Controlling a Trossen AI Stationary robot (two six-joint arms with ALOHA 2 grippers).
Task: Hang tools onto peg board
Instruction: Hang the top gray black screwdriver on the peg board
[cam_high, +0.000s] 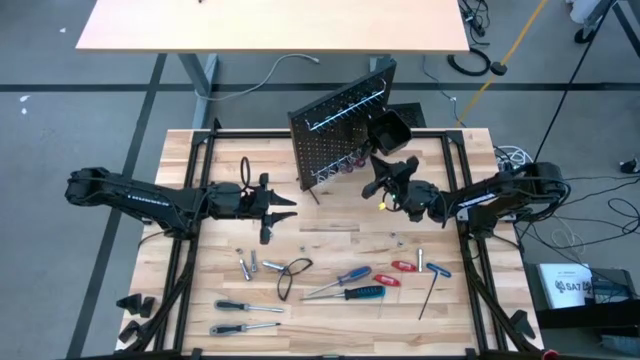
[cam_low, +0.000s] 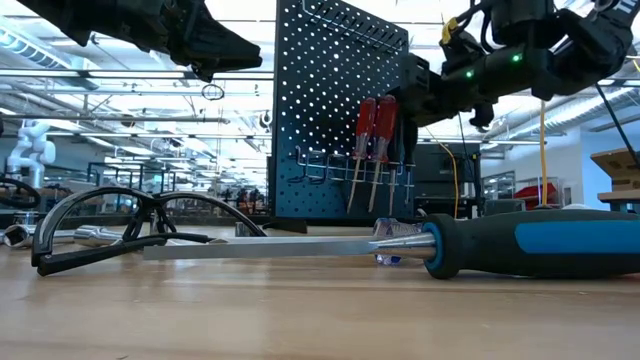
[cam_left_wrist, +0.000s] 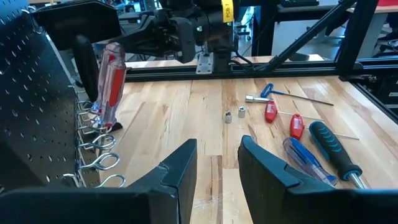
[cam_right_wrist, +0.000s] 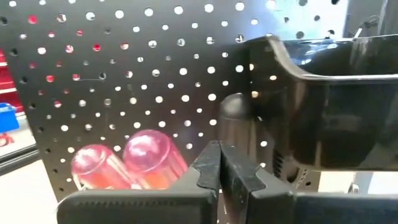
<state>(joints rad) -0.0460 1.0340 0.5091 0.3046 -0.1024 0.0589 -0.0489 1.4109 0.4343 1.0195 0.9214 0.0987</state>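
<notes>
The peg board (cam_high: 340, 135) stands upright at the table's far middle. Two red-handled screwdrivers (cam_right_wrist: 124, 163) and a black-handled one (cam_right_wrist: 233, 118) hang in its lower row of wire hooks (cam_left_wrist: 99, 140), beside its black bin (cam_right_wrist: 336, 99). My right gripper (cam_right_wrist: 221, 163) is shut, level, its tips just short of the black handle, below the bin; it also shows in the high view (cam_high: 370, 186). My left gripper (cam_left_wrist: 217, 165) hovers open over bare wood left of the board (cam_high: 290, 207). The other tools lie near the front edge (cam_high: 345, 285). My right gripper points level at the hanging screwdriver's black handle (cam_right_wrist: 231, 127), fingers shut with nothing between them. I cannot tell whether the fingertips touch the handle; the gripper itself hides that spot.
On the table lie blue-handled screwdrivers (cam_high: 350, 278), small red ones (cam_high: 403, 266), a hex key (cam_high: 430, 292), silver bits (cam_high: 248, 265), a black loop (cam_high: 293, 276) and two dark-handled screwdrivers (cam_high: 245, 316). A black frame (cam_high: 470, 240) borders the table. Bare wood lies between the arms.
</notes>
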